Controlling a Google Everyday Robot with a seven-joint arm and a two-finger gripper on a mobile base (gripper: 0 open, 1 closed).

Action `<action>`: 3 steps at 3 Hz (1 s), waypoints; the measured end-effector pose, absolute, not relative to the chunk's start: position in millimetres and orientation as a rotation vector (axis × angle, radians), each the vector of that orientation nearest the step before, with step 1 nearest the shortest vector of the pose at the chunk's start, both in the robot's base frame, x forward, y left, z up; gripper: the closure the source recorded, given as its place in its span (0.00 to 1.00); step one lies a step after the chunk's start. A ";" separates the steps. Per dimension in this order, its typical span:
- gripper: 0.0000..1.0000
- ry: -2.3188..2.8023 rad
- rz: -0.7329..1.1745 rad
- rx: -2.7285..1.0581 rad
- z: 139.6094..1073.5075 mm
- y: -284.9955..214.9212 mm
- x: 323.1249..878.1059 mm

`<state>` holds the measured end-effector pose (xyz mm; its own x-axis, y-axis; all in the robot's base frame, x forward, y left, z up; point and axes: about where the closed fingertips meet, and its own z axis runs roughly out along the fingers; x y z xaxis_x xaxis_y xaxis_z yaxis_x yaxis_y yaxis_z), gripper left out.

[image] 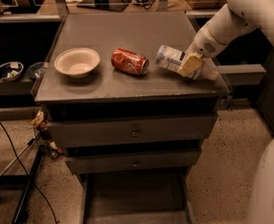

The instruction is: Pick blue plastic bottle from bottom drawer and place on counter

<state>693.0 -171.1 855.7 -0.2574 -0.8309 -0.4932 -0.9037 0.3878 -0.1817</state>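
Bottle point(167, 58) lay tilted on its side at centre right of frame, low over the bench point(127, 31); couldn't tell if touching. The hand point(187, 65) pinched it near one end. Risk: released at that tilt it'd prob. roll, into the can point(129, 61) just left, or off the bench's right edge. Drawer point(132, 204) stood open below, bottom centre.

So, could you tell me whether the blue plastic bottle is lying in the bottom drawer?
No, the gripper holds the blue plastic bottle over the right side of the counter, outside the open bottom drawer.
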 end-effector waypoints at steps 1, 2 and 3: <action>1.00 2.154 0.197 -1.486 846.7 -172.9 694.6; 0.84 2.155 0.198 -1.486 846.0 -173.0 694.7; 0.60 2.155 0.198 -1.486 846.0 -173.0 694.7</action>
<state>694.7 -173.0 846.0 -0.2705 -0.8317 -0.4848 -0.9060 0.3902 -0.1639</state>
